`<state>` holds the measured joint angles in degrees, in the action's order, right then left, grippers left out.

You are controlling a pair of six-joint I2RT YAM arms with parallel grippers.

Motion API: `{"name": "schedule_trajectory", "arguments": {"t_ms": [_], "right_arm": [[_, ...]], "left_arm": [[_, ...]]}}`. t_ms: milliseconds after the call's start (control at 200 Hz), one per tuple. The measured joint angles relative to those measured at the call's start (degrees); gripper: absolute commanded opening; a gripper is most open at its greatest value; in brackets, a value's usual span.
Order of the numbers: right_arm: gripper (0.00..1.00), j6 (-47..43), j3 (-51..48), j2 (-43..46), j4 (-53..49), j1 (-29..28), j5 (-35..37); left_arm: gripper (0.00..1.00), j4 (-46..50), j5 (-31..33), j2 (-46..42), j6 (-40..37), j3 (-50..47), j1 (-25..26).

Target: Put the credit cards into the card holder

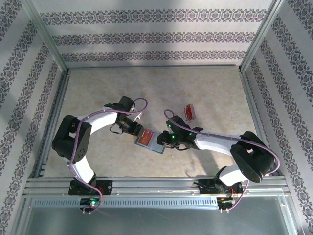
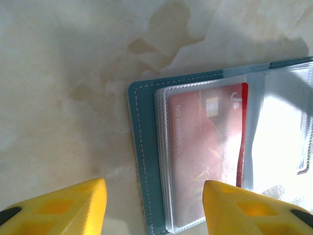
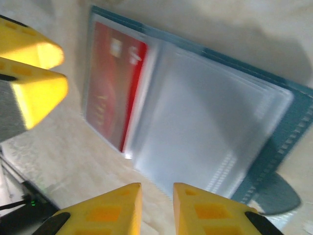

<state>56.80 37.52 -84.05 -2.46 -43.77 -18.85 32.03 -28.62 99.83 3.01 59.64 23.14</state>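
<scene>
Though blurry, card [image 3: 115,83] seemingly inside holder [image 3: 293,122].

A beige marbled tabletop [image 1: 146,83] sits within patterned walls [image 1: 156,36] and metal rails [image 1: 156,183]

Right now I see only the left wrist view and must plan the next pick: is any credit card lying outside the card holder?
Observer: Yes, a red credit card lies on the table, farther out than the card holder and to its right.
Operator: And the other arm?
Observer: The right gripper is at the holder's edge, fingers narrowly apart, holding nothing.
Operator: The holder's other half?
Observer: Its clear pockets look empty.
</scene>
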Motion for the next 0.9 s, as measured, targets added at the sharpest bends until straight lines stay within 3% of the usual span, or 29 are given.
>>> {"name": "schedule_trajectory", "arguments": {"t_ms": [899], "right_arm": [[0.17,-0.24,-0.28,-6.93,4.63,0.04,0.81]], "left_arm": [[0.48,-2.73,-5.33,2.47,10.97,-0.98,-1.38]]}}
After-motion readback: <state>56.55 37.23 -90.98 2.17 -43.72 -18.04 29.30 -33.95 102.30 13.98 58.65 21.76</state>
